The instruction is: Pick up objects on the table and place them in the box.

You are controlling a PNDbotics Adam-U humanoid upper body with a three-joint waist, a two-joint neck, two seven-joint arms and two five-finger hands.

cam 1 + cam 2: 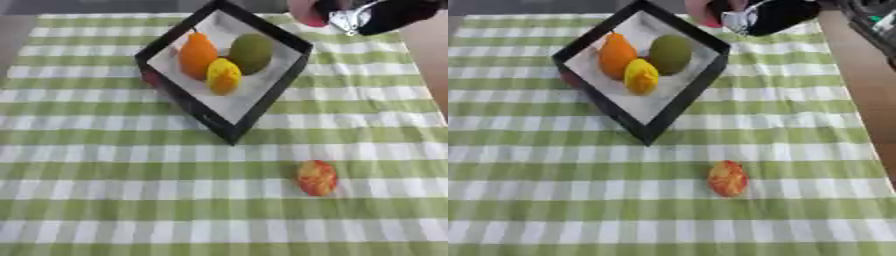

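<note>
A black box point(262, 102) with a white floor sits tilted at the upper middle of the green checked cloth. Inside it lie an orange fruit point(198, 54), a green fruit point(252, 52) and a yellow fruit point(224, 75). A red-and-yellow fruit point(317, 177) lies alone on the cloth at the lower right. My right hand point(376, 16) comes in from the upper right, just beyond the box's right corner, curled round a pink-red object point(305, 13) held above the cloth. My left hand shows in neither view.
A small red thing point(150, 77) peeks out beside the box's left wall. The brown table edge point(866, 75) runs down the right side past the cloth point(131, 190). A dark object point(877, 20) sits at the upper right corner.
</note>
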